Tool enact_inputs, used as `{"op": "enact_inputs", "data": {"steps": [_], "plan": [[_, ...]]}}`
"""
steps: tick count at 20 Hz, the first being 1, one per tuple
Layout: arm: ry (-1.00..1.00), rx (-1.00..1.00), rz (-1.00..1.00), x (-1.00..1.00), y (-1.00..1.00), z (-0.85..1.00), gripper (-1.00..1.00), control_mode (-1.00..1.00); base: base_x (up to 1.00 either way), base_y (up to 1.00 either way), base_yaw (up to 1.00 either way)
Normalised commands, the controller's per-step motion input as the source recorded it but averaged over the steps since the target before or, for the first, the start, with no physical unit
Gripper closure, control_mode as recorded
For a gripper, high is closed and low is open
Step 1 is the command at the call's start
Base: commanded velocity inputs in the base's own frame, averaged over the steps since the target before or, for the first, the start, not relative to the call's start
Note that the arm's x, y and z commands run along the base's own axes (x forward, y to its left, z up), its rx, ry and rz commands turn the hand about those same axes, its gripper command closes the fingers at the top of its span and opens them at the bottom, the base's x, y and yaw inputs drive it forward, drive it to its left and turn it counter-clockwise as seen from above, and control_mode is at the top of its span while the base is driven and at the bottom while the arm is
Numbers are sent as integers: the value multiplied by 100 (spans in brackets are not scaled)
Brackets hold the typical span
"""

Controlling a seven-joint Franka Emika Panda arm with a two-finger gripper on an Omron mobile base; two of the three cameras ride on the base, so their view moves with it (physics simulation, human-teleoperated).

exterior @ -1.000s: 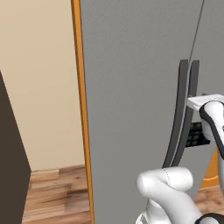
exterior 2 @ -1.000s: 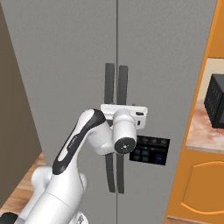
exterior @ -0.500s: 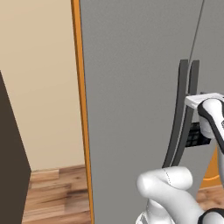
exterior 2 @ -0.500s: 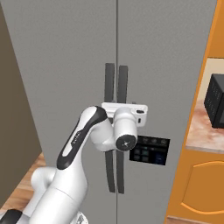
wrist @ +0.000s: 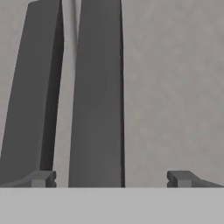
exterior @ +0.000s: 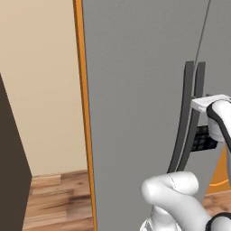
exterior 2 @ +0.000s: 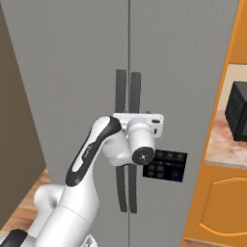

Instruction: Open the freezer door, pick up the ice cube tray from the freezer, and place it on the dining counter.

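The freezer point(exterior: 135, 113) is a tall grey appliance with both matte panels shut, so the ice cube tray is hidden. Two dark vertical bar handles point(exterior 2: 120, 91) point(exterior 2: 135, 91) stand side by side at the seam. My gripper point(wrist: 111, 179) is open and right up against them. The right-hand bar point(wrist: 96, 96) in the hand view stands between my fingertips point(wrist: 43, 178), untouched as far as I can see. In the base views my white hand point(exterior 2: 140, 126) covers the bars at mid-height. The freezer door point(wrist: 175, 87) fills the background behind them. The dining counter is out of view.
An orange-edged cabinet side point(exterior: 83, 113) borders the appliance on the left. On the right are an orange cabinet point(exterior 2: 226, 202) and a black microwave point(exterior 2: 240, 113) on a marbled top. A black control panel point(exterior 2: 165, 165) sits on the right door. Wooden floor point(exterior: 54, 198) lies below.
My hand has crept slightly upward and closer to the bar handles. The doors have stayed shut.
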Motion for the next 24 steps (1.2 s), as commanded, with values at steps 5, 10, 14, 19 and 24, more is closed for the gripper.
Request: {"op": "enact_inputs", "data": {"steps": [5,10,14,19,24], "plan": [[-3,0,0,6,4,0,-100,-100,0,0,0],[-6,0,2,0,24,0,-100,-100,0,0,0],[-2,0,2,0,33,0,-100,-100,0,0,0],[0,0,1,17,16,0,-100,-100,0,0,0],[0,0,0,17,-10,0,-100,-100,0,0,0]]}}
